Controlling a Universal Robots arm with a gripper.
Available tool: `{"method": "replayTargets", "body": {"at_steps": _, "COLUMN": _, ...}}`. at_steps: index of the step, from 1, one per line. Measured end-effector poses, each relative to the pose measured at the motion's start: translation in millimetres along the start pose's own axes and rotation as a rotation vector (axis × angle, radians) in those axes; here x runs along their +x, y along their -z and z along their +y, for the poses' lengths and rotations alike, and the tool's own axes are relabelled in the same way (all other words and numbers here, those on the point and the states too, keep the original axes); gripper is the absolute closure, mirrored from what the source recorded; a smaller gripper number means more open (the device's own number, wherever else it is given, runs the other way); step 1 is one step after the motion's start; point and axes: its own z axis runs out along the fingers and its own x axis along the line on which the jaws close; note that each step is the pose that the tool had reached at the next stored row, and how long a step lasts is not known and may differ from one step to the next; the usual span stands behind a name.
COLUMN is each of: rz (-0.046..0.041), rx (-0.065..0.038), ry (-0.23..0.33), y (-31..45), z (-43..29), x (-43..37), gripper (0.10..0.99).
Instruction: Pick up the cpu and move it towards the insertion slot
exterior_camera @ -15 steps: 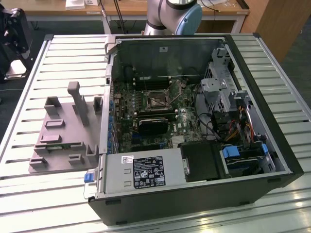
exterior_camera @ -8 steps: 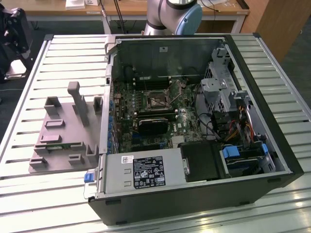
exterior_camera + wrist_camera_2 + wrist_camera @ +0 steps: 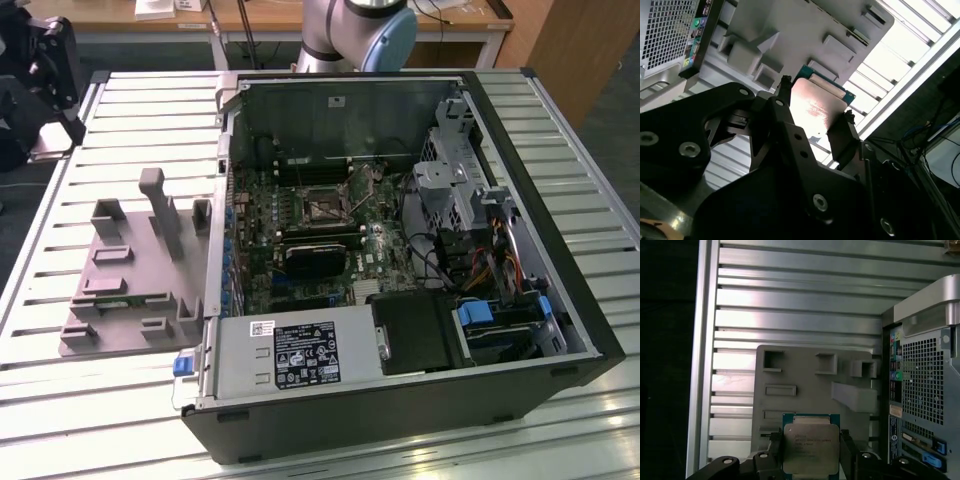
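First wrist view places the cpu (image 3: 810, 447), a small flat square chip with a dull silver metal lid on a green board, between the two black fingers (image 3: 774, 452) of the gripper (image 3: 811, 456). The pincer is closed on the chip, with one finger bearing on each of two opposite edges and the lid left uncovered. In the second wrist view the same hold appears from another angle: the cpu (image 3: 812, 107) reflects light, and its green edge is exposed beyond the gripper (image 3: 815, 106).

Position: behind the chip lie the pale grey moulded fixture plate (image 3: 800, 375) and the silver slatted metal table (image 3: 790, 305), beside the perforated rear panel of the black computer case (image 3: 922, 375). The chip appears to be held clear of the plate.

In the exterior view, the insertion slot (image 3: 322, 205), a square socket with a silvery frame and a dark centre, sits on the green motherboard (image 3: 260, 250) inside the open case. The chip is outside the case, so the two are judged well apart.

Handling, by judgement:
- Light, thin and stiff; it will not flex in the grip.
- The smooth lid offers little friction.
- The underside is probably delicate, so hold it by the opposite board edges, as here, and keep it level.
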Motion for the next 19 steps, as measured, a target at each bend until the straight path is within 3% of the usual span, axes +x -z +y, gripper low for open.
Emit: {"method": "replayTargets", "body": {"at_steps": 19, "rz": 0.0145, "rx": 0.0, "ry": -0.001, "y": -5.6, "z": -1.5, "x": -73.5, "gripper": 0.545}}
